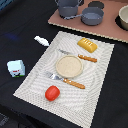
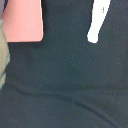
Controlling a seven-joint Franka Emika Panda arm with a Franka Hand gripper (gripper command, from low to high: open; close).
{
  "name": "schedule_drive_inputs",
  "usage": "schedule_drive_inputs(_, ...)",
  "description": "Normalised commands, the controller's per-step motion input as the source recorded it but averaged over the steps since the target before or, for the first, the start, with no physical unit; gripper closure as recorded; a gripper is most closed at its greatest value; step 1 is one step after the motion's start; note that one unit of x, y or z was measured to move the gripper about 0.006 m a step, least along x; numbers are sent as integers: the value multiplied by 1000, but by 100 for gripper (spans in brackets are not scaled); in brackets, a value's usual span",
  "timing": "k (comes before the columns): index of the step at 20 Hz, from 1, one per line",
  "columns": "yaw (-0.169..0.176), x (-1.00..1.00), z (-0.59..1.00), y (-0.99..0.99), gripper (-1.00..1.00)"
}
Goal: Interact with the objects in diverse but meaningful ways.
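Nearest the camera in the exterior view, the red tomato [image 1: 52, 92] lies on the placemat at [image 1: 100, 75] six o'clock. At centre sits a tan plate [image 1: 68, 66], fork [image 1: 66, 80] and knife [image 1: 79, 56] either side. Yellow bread loaf [image 1: 87, 44] lies at one o'clock, milk carton [image 1: 16, 68] at nine on the dark surface [image 1: 15, 30], white bottle [image 1: 41, 41] [image 2: 96, 24] at ten. Grey pots [image 1: 92, 16] stand at twelve. The gripper's fingers are open.
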Motion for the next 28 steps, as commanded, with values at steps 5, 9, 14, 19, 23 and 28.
schedule_drive_inputs(5, -48, 9, -377, -308, -100)
schedule_drive_inputs(9, -17, 6, -470, -239, -100)
schedule_drive_inputs(14, 0, -54, -515, -295, -100)
schedule_drive_inputs(19, 0, -59, -411, -167, -100)
schedule_drive_inputs(23, 0, -71, -425, -211, -100)
schedule_drive_inputs(28, 0, -213, -513, -297, -100)
